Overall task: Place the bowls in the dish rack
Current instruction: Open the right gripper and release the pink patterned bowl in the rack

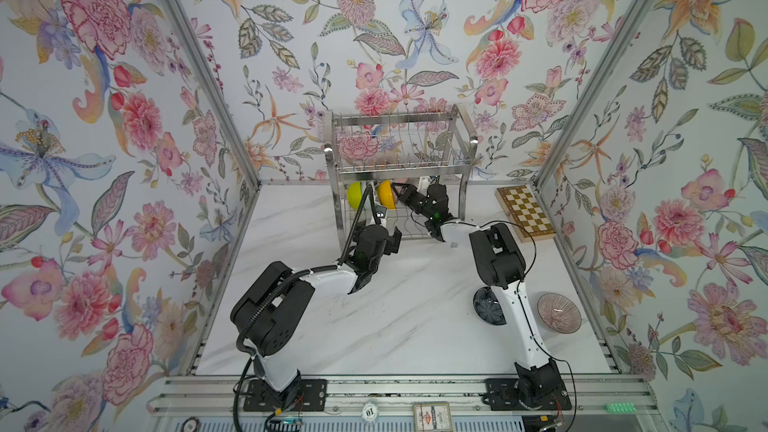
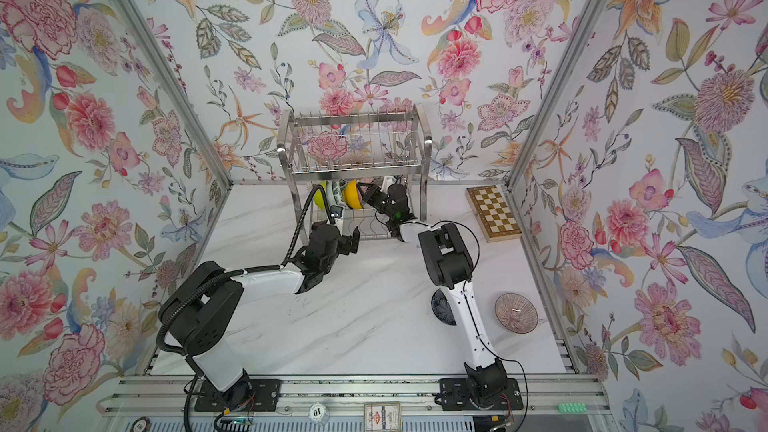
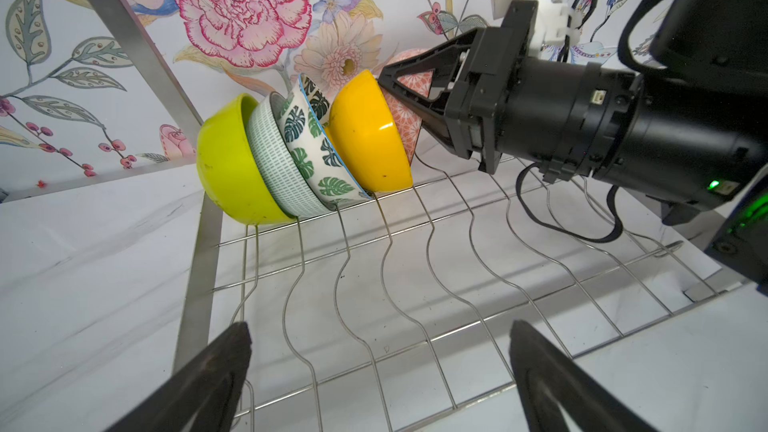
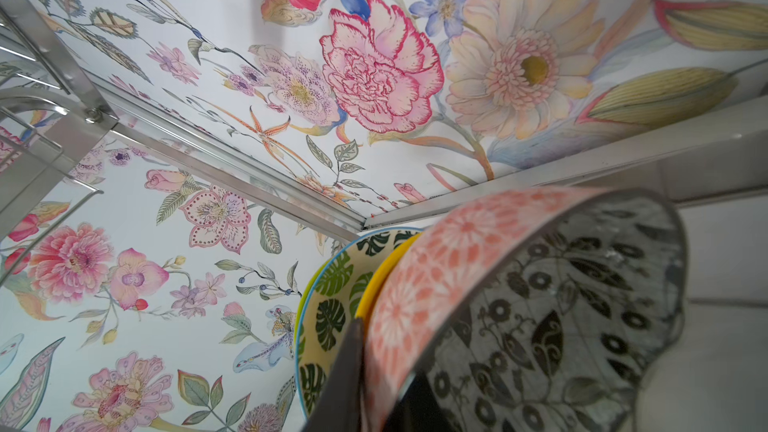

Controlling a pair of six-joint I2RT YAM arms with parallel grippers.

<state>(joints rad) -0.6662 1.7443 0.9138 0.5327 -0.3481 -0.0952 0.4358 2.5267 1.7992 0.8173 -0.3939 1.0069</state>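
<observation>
On the lower tier of the dish rack [image 1: 401, 118] [image 3: 199, 276], several bowls lean in a row: lime-yellow [image 3: 224, 168], pale aqua [image 3: 270, 160], green-leaf [image 3: 307, 130], orange-yellow [image 3: 365, 135]. My right gripper [image 1: 397, 191] [image 4: 386, 351] reaches in from the right. It is shut on the wall of a bowl that is pink outside and black-white floral inside [image 4: 436, 284], held against the orange-yellow one. My left gripper [image 3: 380, 332] [image 1: 395, 238] hovers open and holding nothing at the rack's front edge. A dark navy bowl [image 1: 486, 305], half hidden by the right arm, and a pink lined bowl [image 1: 559, 312] lie on the table.
A wooden chessboard [image 1: 525, 213] lies at the back right beside the rack. The rack's upper tier [image 2: 353, 147] overhangs the lower one. Floral walls close in the white marble table [image 1: 395, 326] on three sides.
</observation>
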